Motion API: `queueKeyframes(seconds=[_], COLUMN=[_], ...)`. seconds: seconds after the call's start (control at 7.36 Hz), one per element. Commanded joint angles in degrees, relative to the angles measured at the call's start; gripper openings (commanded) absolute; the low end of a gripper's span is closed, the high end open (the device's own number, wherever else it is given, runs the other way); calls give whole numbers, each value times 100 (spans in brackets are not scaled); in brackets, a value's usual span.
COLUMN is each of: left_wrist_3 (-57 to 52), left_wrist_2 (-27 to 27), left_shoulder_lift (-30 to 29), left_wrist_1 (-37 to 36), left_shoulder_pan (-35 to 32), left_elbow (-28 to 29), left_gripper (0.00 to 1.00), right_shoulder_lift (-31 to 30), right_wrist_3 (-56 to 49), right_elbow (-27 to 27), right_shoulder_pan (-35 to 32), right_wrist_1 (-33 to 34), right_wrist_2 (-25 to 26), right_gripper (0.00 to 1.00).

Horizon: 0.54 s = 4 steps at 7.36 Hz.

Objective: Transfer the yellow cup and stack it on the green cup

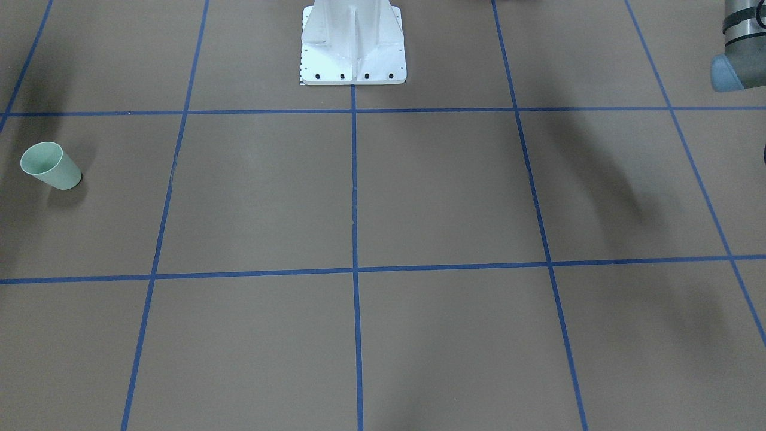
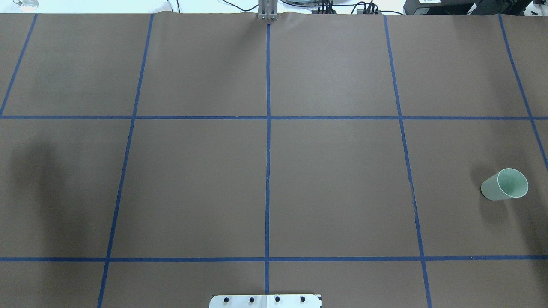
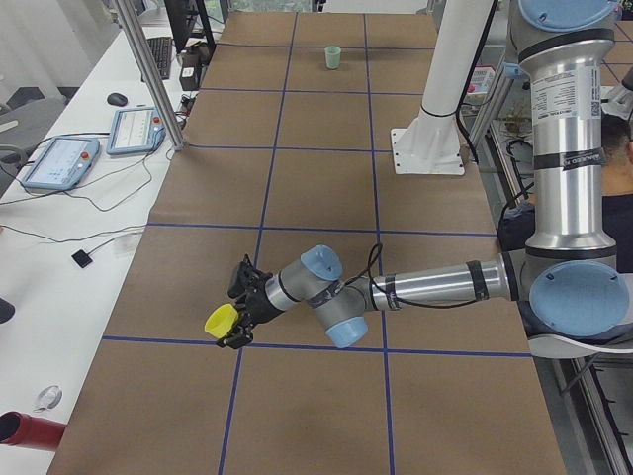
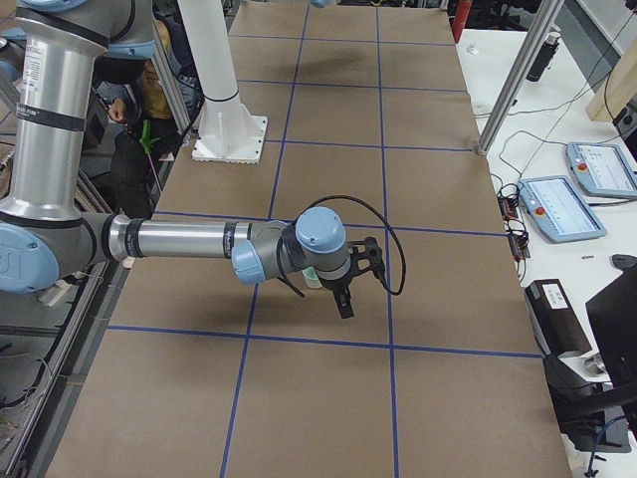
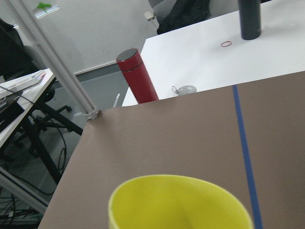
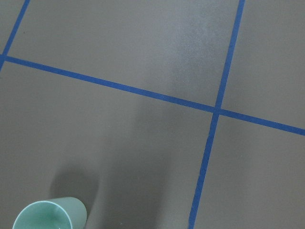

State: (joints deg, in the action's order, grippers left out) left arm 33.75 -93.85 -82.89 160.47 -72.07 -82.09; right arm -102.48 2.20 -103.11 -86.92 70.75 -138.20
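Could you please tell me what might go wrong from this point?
The yellow cup sits at the left gripper, far down the table from the green cup; a long carry or hand-over could drop it. The right gripper hangs close to the green cup and might knock it over.

The small pale mint-green plastic tumbler point(image 2: 505, 184) stands upright on the brown paper-covered table point(image 2: 334, 188), far to my right, in the middle row of taped squares. My right gripper point(image 4: 343, 302) hangs near it. Well apart, far to my left, the small bright yellow plastic tumbler point(image 3: 220, 321) sits at my left gripper point(image 3: 235, 315). Beyond that end, a red cylindrical bottle point(image 5: 137, 76) stands on a white bench point(image 5: 214, 62).
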Motion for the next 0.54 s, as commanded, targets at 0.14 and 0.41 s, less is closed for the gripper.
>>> queueKeyframes(seconds=[0.14,0.41], left_wrist_3=[-201,-193], left_wrist_2=[-1648,-2556], left_shoulder_lift=[-16,-68], left_wrist_1=[1070,1862], left_shoulder_pan=[-176,-176], left_elbow=[-9,-26], left_gripper=[18,7], right_shoulder_lift=[9,18], right_wrist_3=[0,0], right_elbow=[-7,-7], right_shoulder_pan=[0,0], right_wrist_1=[0,0], right_wrist_2=[-23,-93], right_gripper=[100,100])
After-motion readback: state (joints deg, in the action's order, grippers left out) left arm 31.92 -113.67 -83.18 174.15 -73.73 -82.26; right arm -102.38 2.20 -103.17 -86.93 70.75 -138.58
